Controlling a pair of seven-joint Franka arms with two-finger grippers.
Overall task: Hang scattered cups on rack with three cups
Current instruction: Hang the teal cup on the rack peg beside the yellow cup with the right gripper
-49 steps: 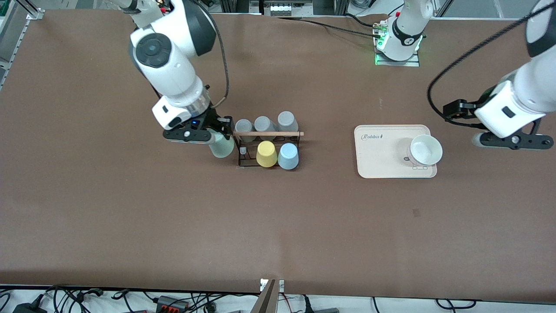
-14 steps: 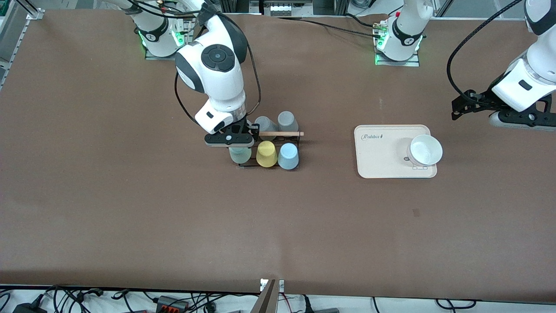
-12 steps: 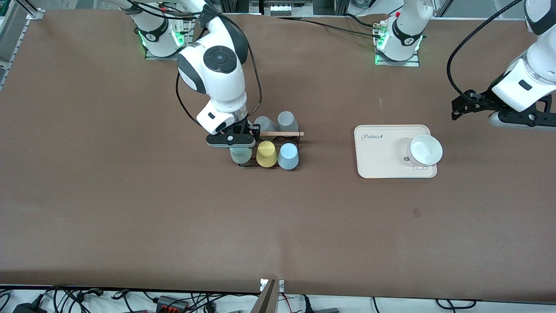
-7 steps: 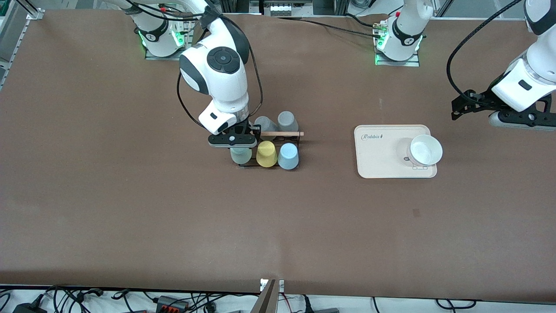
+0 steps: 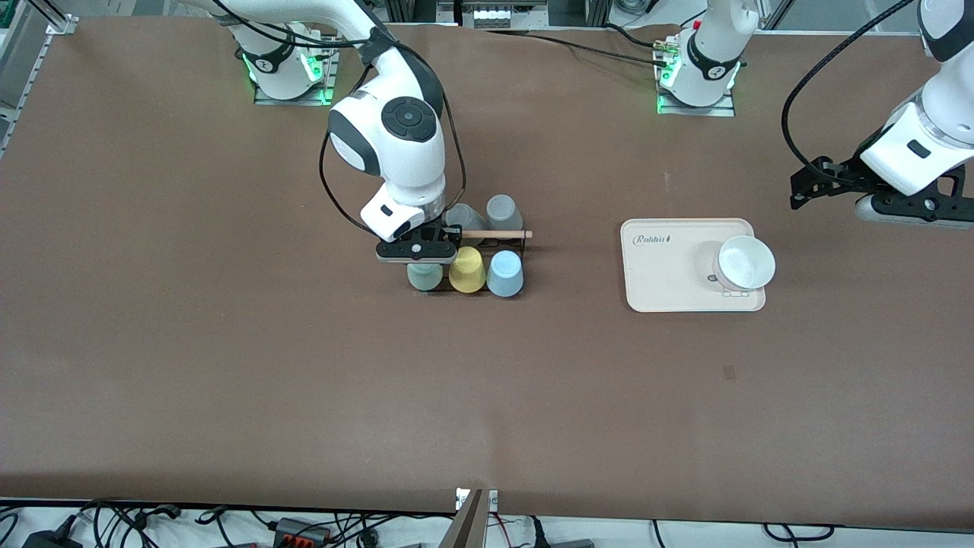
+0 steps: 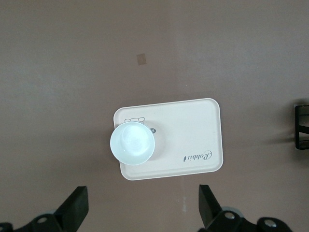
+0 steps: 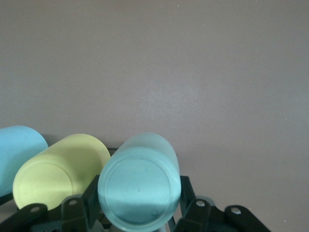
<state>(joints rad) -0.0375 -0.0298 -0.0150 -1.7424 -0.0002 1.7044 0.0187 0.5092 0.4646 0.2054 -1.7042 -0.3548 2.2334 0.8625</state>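
Note:
The black wire rack [image 5: 520,242] with its wooden rod [image 5: 498,234] stands mid-table. A yellow cup [image 5: 466,270] and the light blue cup [image 5: 504,274] sit upside down on its row nearer the front camera. My right gripper [image 5: 415,253] is shut on the mint green cup [image 5: 424,277], held bottom-up at the rack's free place beside the yellow cup. In the right wrist view the fingers [image 7: 91,197] flank the mint cup [image 7: 140,186], with the yellow cup [image 7: 60,171] and blue cup [image 7: 17,150] beside it. My left gripper [image 5: 909,215] is open and empty, waiting.
Two grey cups [image 5: 503,211] show on the rack's row farther from the front camera. A beige tray [image 5: 662,266] with a white bowl [image 5: 746,262] lies toward the left arm's end; the left wrist view shows the tray [image 6: 203,135] and bowl [image 6: 132,143].
My right gripper has carried the mint green cup from beside the rack onto its end place next to the yellow cup and lowered it. The left arm drew back a little, then held still.

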